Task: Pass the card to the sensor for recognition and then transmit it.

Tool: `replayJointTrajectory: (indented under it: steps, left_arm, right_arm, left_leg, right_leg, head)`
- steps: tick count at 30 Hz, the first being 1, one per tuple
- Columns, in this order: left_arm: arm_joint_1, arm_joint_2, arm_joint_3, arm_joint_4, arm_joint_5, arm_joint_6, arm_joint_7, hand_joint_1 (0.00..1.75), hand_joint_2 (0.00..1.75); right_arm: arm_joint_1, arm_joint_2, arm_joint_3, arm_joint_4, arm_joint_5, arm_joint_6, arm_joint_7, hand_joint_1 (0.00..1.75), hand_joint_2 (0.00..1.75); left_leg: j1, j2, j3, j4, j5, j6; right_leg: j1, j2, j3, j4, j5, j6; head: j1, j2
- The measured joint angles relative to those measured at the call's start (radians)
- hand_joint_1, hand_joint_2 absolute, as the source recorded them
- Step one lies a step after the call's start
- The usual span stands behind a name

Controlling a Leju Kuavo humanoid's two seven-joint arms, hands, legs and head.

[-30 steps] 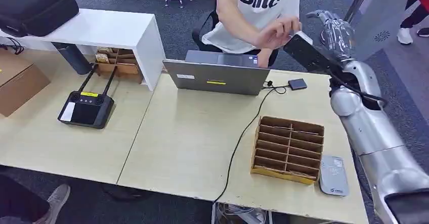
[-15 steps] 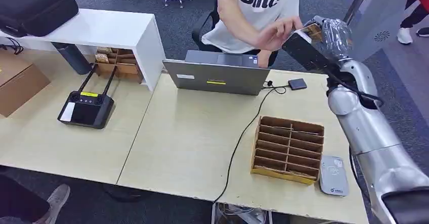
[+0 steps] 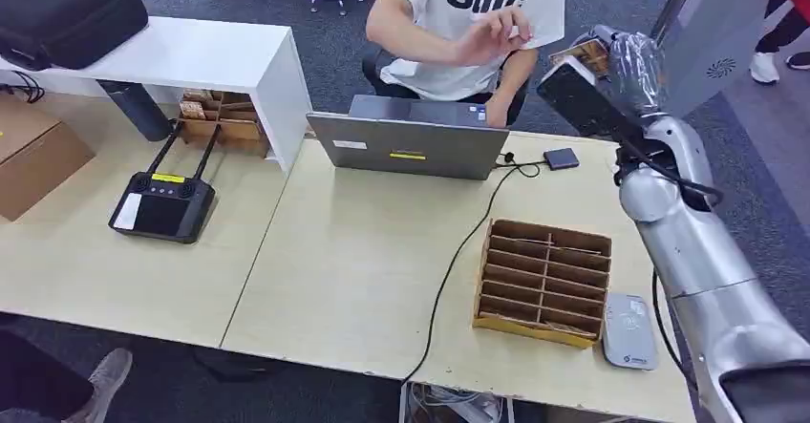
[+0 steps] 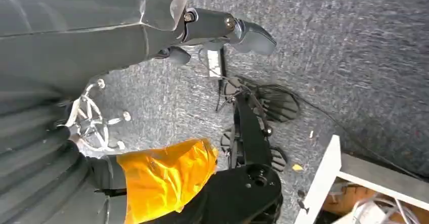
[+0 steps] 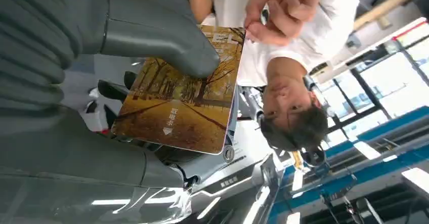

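While raised at upper right of head view, right hand pinches card under thumb; left hand fingers curled, holding nothing.

The right hand holds the card high beyond the table's far edge, near the person's raised hand. Below, the laptop and black cable lie off to the left, and the divided cardboard tray stands beside the card reader.
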Motion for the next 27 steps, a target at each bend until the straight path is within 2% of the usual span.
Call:
replayJointTrajectory:
  steps: [6, 12, 19, 24, 27]
  left_arm:
    - [0.060, -0.052, 0.082, -0.129, -0.102, -0.003, 0.076, 0.00, 1.75]
    - [0.114, -0.144, 0.231, -0.274, -0.242, -0.049, 0.145, 0.00, 1.75]
    - [0.123, -0.255, 0.441, -0.390, -0.412, -0.137, 0.182, 0.00, 1.75]
    - [0.112, -0.311, 0.567, -0.442, -0.481, -0.180, 0.187, 0.00, 1.75]
    - [0.107, -0.329, 0.617, -0.457, -0.500, -0.192, 0.187, 0.00, 1.75]
  right_arm:
    - [0.107, -0.029, -0.095, -0.135, -0.161, -0.024, -0.058, 1.75, 1.75]
    - [0.264, -0.113, -0.259, -0.266, -0.212, -0.052, -0.108, 1.75, 1.75]
    - [0.467, -0.182, -0.472, -0.351, -0.249, -0.053, -0.131, 1.75, 1.75]
    - [0.578, -0.189, -0.578, -0.383, -0.257, -0.053, -0.130, 1.75, 1.75]
    - [0.611, -0.189, -0.613, -0.393, -0.252, -0.052, -0.122, 1.75, 1.75]
  left_leg:
    - [0.000, -0.001, 0.000, 0.000, 0.000, 0.000]
    - [-0.001, -0.001, -0.001, 0.001, -0.002, 0.003]
    - [-0.001, -0.002, -0.001, 0.001, -0.004, 0.003]
    - [-0.001, -0.001, -0.002, 0.001, -0.004, 0.003]
    - [-0.001, 0.001, 0.000, 0.001, -0.004, 0.003]
  right_leg:
    - [0.000, -0.001, 0.000, -0.001, 0.000, 0.000]
    - [0.000, -0.002, 0.001, -0.003, -0.001, 0.001]
    - [0.000, -0.002, 0.000, -0.003, -0.001, 0.001]
    - [0.000, -0.002, 0.000, -0.003, -0.001, 0.001]
    - [0.000, 0.000, 0.000, -0.003, -0.001, 0.001]
  head:
    - [0.000, 0.000]
    - [0.000, 0.000]
    - [0.000, 0.000]
    - [0.000, 0.000]
    - [0.000, 0.000]
